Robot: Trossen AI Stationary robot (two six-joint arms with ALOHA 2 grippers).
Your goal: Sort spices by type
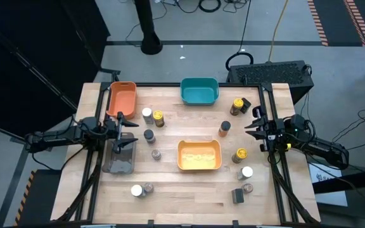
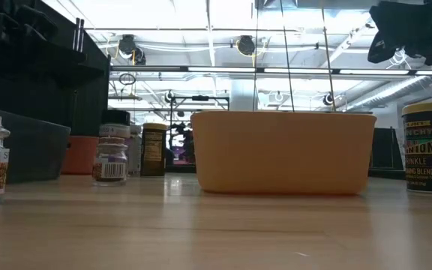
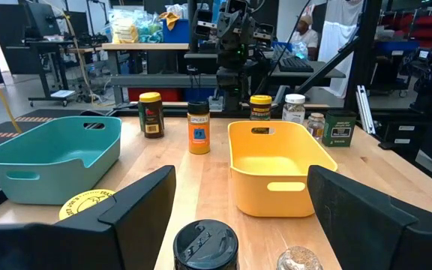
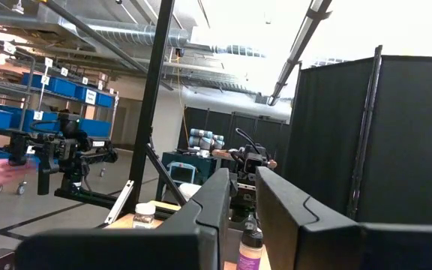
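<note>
Jars (image 1: 149,135): about a dozen, scattered over the table (image 1: 170,196) from left edge to right edge, none in a bin; the yellow bin (image 1: 199,156) sits mid-table.
Handling: likely light, rigid, smooth-sided; a grip across the body below the lid looks safest.
Left gripper (image 1: 123,125): near the left edge, beside the orange bin (image 1: 121,98), fingers wide, empty.
Right gripper (image 1: 256,127): near the right edge, fingers narrow, empty.
Hidden: labels unreadable from above; types hard to tell.
</note>
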